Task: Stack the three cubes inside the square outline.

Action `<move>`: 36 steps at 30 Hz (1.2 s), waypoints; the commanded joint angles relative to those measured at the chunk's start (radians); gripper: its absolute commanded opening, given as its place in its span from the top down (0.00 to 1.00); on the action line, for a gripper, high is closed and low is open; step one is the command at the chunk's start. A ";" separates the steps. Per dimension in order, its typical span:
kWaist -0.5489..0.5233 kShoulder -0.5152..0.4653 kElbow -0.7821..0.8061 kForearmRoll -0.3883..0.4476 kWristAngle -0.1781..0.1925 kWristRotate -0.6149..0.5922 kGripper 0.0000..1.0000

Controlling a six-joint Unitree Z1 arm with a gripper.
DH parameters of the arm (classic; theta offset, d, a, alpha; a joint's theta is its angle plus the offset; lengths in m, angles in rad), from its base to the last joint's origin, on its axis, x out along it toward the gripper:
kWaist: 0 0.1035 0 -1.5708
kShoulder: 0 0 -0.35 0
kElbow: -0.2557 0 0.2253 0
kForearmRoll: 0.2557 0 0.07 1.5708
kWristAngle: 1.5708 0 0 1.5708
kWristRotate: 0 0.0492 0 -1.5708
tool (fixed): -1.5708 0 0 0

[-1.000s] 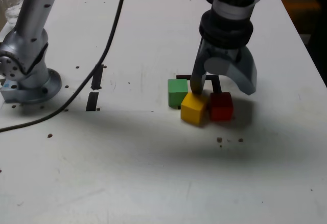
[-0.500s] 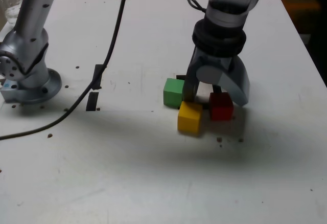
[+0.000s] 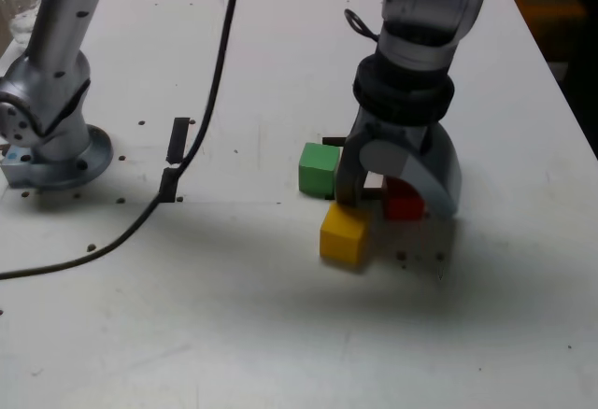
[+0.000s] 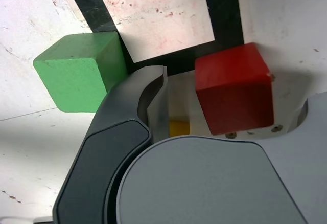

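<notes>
Straddling the red cube (image 3: 405,202), my gripper (image 3: 397,194) stands with jaws apart, nothing clamped. Red sits on the outline's (image 4: 225,14) near edge; the green cube (image 3: 319,168) lies at the gripper's 9 o'clock in the exterior view, touching the outline's corner, and the yellow cube (image 3: 343,234) at 7 o'clock, clear of it. To grasp well, I judge I should centre red between the fingers (image 4: 153,101), lower squarely, and close without nudging green.

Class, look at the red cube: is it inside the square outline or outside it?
Outside. In the wrist view the red cube sits at the square outline's corner, overlapping the black tape, while the white centre is empty.
</notes>
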 commanded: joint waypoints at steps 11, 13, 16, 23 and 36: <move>0.000 0.015 0.019 -0.043 -0.034 -0.001 0.63; 0.000 0.018 0.016 -0.052 -0.041 0.003 0.69; -0.001 0.021 0.008 -0.061 -0.048 0.012 0.77; -0.005 -0.001 -0.016 -0.043 0.000 0.018 0.95; -0.004 -0.103 -0.005 0.036 0.095 0.003 0.96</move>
